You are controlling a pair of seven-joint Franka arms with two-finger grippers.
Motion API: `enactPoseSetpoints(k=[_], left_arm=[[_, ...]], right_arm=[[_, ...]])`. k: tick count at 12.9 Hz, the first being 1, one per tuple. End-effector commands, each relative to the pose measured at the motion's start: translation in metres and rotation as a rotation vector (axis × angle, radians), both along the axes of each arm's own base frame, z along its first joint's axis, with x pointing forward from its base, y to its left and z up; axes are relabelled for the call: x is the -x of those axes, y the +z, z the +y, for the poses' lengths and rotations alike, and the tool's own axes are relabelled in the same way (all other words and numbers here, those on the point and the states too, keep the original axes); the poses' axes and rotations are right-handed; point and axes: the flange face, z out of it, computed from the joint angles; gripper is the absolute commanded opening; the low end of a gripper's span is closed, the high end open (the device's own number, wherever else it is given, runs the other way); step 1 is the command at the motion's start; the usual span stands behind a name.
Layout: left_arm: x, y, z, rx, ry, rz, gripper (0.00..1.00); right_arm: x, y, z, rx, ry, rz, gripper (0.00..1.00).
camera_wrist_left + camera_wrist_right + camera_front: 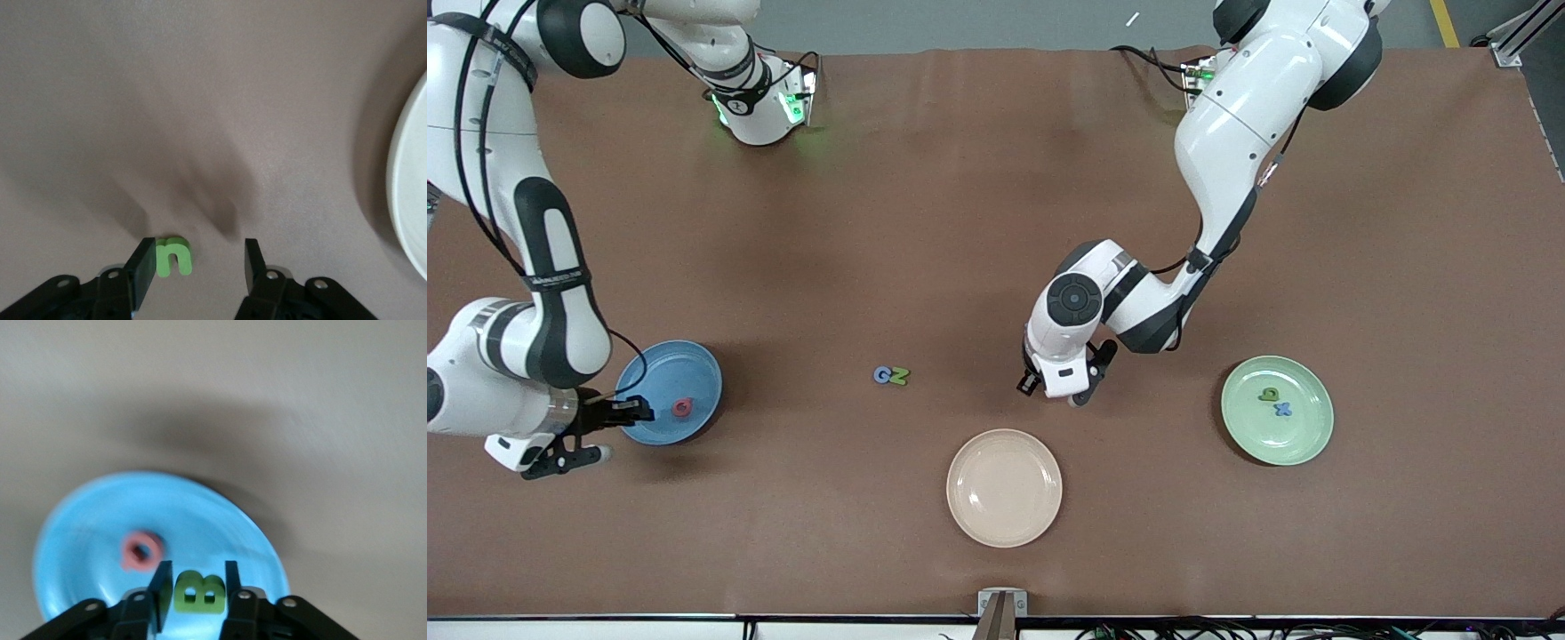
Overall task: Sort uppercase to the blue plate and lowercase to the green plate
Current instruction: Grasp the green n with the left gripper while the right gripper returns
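1. The brown table [960, 222] carries three plates: the blue plate [694, 373] at the right arm's end, the green plate [1303, 436] off to the left arm's side, and a cream plate [1005, 487] nearest the front camera
2. The right arm bends low; the right gripper [193, 590] is over the blue plate, fingers narrowly parted around a green B [198, 593] – pink Q [141, 551] lies in the plate
3. The left gripper [198, 263] points down, fingers half open, a green n [173, 257] between them – on the table below
4. Blue G [882, 375] and green N [899, 376] lie together mid-table
5. Green plate holds a green letter [1269, 394] and blue x [1283, 409]

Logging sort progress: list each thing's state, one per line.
right hand: parted around green B, over blue plate
left hand: open, straddling green n on table
pink Q: on blue plate
blue G: on table, beside green N
green N: on table
green plate: holds green letter, blue x
cream plate: on table
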Motion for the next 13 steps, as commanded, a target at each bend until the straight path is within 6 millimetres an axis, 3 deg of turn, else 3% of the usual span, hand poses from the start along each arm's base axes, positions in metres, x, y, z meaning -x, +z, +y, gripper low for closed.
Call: enactPoseSetpoints(k=[1,3,5,7,8,13], left_arm=[[0.003,-0.005,-0.011,-0.003,-0.002,-0.008,0.60],[0.003,-0.007,-0.010,-0.004,-0.004,-0.004,0.60],[0.002,-0.004,-0.009,-0.008,-0.002,-0.002,0.60],[0.003,-0.002,-0.010,-0.011,-0.004,0.000,0.60],[0.004,-0.003,-0.009,-0.015,-0.004,0.002,0.60],[0.006,-0.008,-0.005,-0.035,-0.001,0.025,0.60]], right_arm=[[0.015,-0.011,-0.001,-0.046,0.025,0.046,0.73],[0.017,-0.013,0.004,-0.049,0.033,0.061,0.89],[0.014,-0.002,0.026,-0.059,0.040,0.076,0.89],[0.005,0.035,0.087,-0.042,-0.072,0.081,0.91],[0.004,0.047,0.133,-0.014,-0.151,0.109,0.92],[0.016,0.052,0.333,0.067,-0.493,0.065,0.94]])
